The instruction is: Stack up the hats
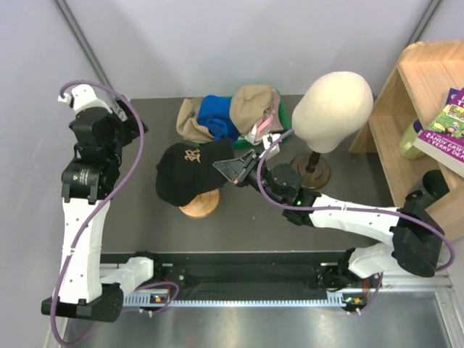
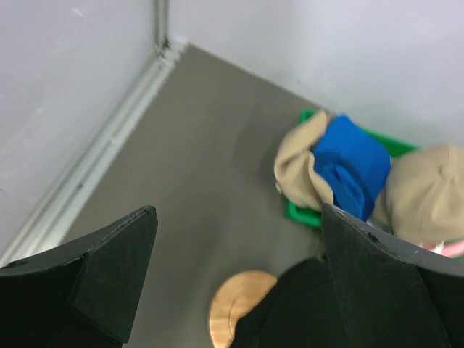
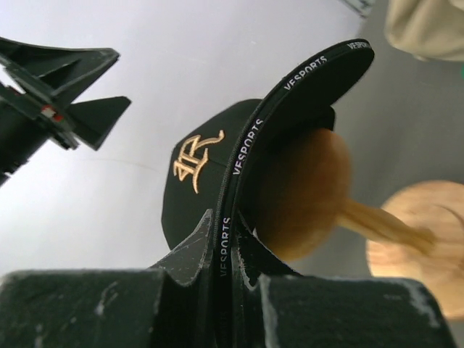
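A black cap [image 1: 185, 170] with a gold logo is held tilted over the round wooden knob stand [image 1: 199, 204]. My right gripper [image 1: 235, 167] is shut on its brim; in the right wrist view the brim edge [image 3: 250, 138] runs between the fingers and the knob [image 3: 304, 196] sits under the crown. A tan hat [image 1: 190, 119], a blue hat [image 1: 217, 119] and a khaki-brown hat [image 1: 254, 105] lie piled behind it, with pink and white fabric [image 1: 264, 129] showing under them. My left gripper [image 1: 129, 119] is open and empty, raised at the left; its view shows the black cap [image 2: 304, 312] below.
The pile lies in a green tray [image 1: 284, 116]. A cream mannequin head [image 1: 333, 109] on a dark stand is right of the pile. A wooden shelf [image 1: 420, 94] with books stands at the far right. Grey walls close the back and left.
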Controlling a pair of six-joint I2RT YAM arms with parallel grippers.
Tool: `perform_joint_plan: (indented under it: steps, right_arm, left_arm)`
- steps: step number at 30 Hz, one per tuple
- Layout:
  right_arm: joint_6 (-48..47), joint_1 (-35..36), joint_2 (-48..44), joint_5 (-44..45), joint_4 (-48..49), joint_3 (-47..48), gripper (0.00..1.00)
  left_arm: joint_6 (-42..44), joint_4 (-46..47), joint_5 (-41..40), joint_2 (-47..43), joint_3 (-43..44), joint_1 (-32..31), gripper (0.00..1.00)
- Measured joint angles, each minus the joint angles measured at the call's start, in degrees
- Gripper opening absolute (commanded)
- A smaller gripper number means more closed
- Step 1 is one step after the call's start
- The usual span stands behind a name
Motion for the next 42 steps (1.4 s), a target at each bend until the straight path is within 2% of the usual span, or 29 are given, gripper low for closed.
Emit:
perform_joint_plan:
  steps: [8, 15, 21, 23, 27, 29, 32, 33, 36, 42]
  right_arm:
    - [1.11, -1.88, -1.27, 0.28, 0.44, -6.93, 0.00]
    - [1.09, -2.99, -1.11, 0.68, 0.57, -7.43, 0.00]
    - [2.32, -3.80, -0.70, 2.51, 0.74, -8.76, 0.02]
    - [2.58, -3.80, -0.24, 2.69, 0.74, -8.76, 0.07]
    - [2.60, -3.82, 0.48, 2.93, 0.31, -8.76, 0.26]
    - [2.38, -3.87, 0.55, 3.21, -1.01, -8.76, 0.32]
    - [1.90, -4.00, 0.55, 3.54, -3.15, -9.64, 0.54]
    - [1.42, -4.07, 0.52, 3.67, -3.91, -10.29, 0.70]
    - [-0.48, -4.11, 0.50, 3.69, -6.45, -11.82, 0.86]
    - [-3.56, -4.11, -0.13, 3.41, -8.79, -12.02, 0.92]
  left_arm:
    - [-0.35, 0.92, 8.17, -0.20, -6.78, 0.00, 0.99]
    - [0.26, 2.25, 12.72, -0.92, -9.97, 0.00, 0.99]
    - [-1.27, 4.07, 21.97, -4.94, -18.18, 0.00, 0.99]
    - [-2.43, 4.35, 24.83, -6.27, -21.44, 0.00, 0.99]
    - [-4.92, 5.16, 28.81, -8.48, -26.51, 0.00, 0.99]
    - [-5.88, 5.49, 29.81, -9.29, -27.82, 0.00, 0.99]
    - [-6.75, 6.58, 30.75, -10.27, -29.07, 0.00, 0.99]
    - [-6.99, 7.10, 31.04, -10.60, -29.55, 0.00, 0.99]
    - [-7.67, 7.85, 31.45, -10.95, -30.82, 0.00, 0.99]
    - [-8.09, 8.70, 31.47, -10.93, -32.22, 0.00, 0.99]
